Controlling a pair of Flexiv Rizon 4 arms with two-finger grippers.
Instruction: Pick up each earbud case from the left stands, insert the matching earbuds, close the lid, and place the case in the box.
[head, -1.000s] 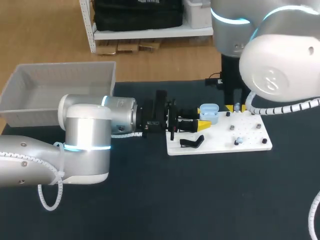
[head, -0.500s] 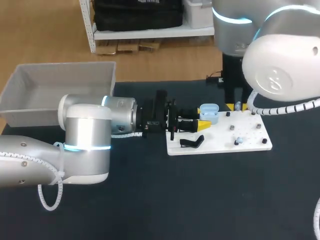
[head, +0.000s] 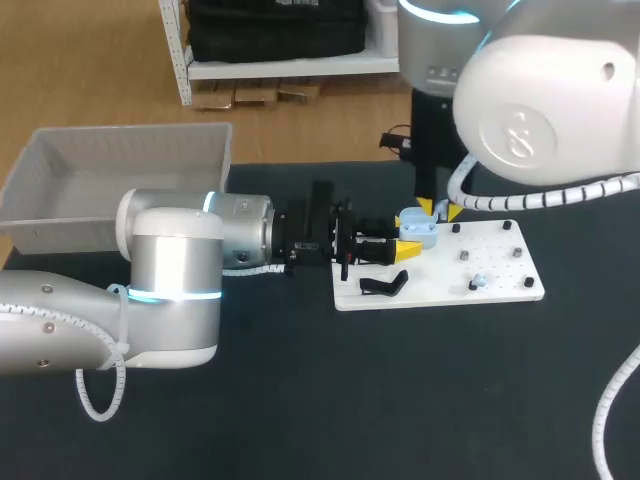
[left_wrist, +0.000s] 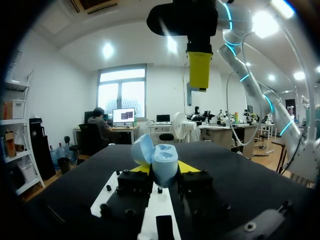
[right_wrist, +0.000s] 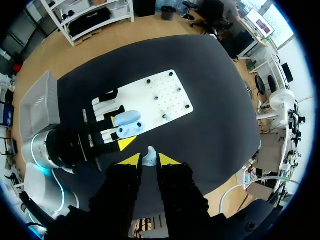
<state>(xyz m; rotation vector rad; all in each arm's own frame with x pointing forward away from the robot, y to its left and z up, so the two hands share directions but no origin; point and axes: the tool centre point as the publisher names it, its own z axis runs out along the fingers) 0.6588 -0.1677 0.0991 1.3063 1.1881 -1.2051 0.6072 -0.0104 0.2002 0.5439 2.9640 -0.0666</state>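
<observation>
- Left gripper (head: 403, 237): reaches in level from the left side of the table, its two yellow-tipped fingers closed on the light blue plastic earbud case (head: 417, 228), one finger on each side
- Light blue plastic earbud case: held just above the far-left corner of the white perforated board (head: 440, 272), with its lid (left_wrist: 141, 149) hinged open and tilted back; in the left wrist view the case body (left_wrist: 164, 162) sits between the two yellow tips
- Right gripper (right_wrist: 149, 160): points down from above, fingers clamped on a small pale blue earbud (right_wrist: 149, 157) pinched between the yellow tips; in the head view it (head: 438, 209) hangs just over the open case, apart from it
- Second small earbud (head: 477, 282): lies on the white perforated board, towards its right half, well apart from the case
- Black angled stand (head: 385, 285): rests on the left end of the board, just beside the left gripper's fingers
- Grey plastic box (head: 120, 180): stands at the far left of the dark table (head: 400, 400), well apart from the board; its contents cannot be made out
</observation>
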